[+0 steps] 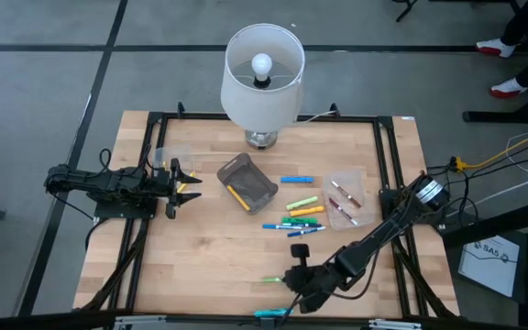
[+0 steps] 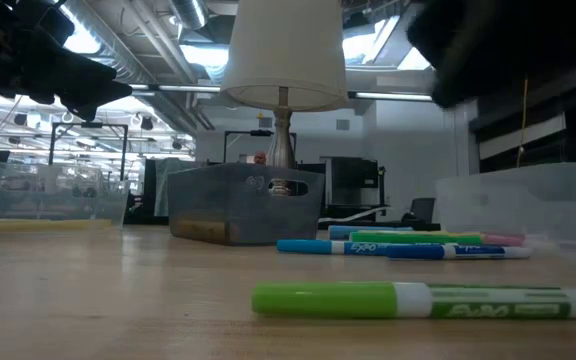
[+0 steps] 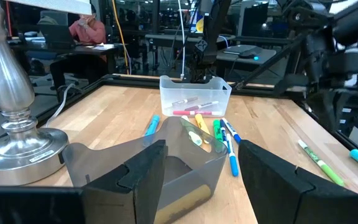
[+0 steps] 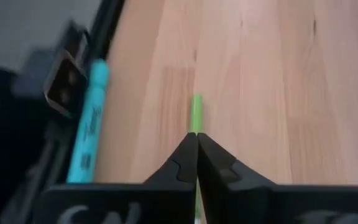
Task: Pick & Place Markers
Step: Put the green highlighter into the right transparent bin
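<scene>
At near desk edge: right fingers [image 4: 196, 149] shut and empty above green marker [image 4: 196, 115], which lies on the desk | cyan marker [image 4: 91, 127] just beside, on frame | other markers [image 1: 302, 213] clustered mid-desk near grey bin [image 1: 247, 181], likely their goal | left fingers [image 3: 197, 180] released, facing bin, waiting
</scene>
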Controlling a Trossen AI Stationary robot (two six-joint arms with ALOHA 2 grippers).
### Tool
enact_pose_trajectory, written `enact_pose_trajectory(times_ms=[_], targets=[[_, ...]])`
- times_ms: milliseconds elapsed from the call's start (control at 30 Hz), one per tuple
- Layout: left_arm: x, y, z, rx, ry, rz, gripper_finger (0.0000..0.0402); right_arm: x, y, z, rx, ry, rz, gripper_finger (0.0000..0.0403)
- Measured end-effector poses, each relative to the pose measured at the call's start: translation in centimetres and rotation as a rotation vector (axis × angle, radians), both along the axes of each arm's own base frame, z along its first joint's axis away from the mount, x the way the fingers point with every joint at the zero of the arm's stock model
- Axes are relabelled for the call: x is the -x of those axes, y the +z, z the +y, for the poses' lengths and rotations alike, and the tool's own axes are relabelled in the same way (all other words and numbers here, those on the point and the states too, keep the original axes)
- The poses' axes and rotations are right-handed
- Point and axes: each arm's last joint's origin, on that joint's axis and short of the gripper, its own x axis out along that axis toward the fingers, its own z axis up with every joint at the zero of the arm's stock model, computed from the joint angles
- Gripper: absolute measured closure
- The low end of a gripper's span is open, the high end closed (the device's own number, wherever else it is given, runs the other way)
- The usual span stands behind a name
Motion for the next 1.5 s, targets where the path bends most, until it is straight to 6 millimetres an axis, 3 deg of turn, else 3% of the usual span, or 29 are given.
enact_pose_trajectory(times_ms=[467,667,1167,1500], targets=[[0.0,0.0,0.0,0.0,0.0,0.0,0.0205,-3.0,0.2,-3.4,-0.225,0.002,0.069,0.032],[0.0,0.0,0.0,0.0,-0.001,0.0,0.0205,-3.2,0.4,-3.5,-0.195,0.041,0.037,0.0329],[0.0,0.0,0.0,0.0,0.0,0.001,0.0205,-3.0,0.2,-3.6,-0.266,0.024,0.123,0.0397],[0.0,0.0,0.0,0.0,0.0,0.0,0.0205,-5.4,2.7,-2.2,-0.048,0.16,0.229,0.0374]])
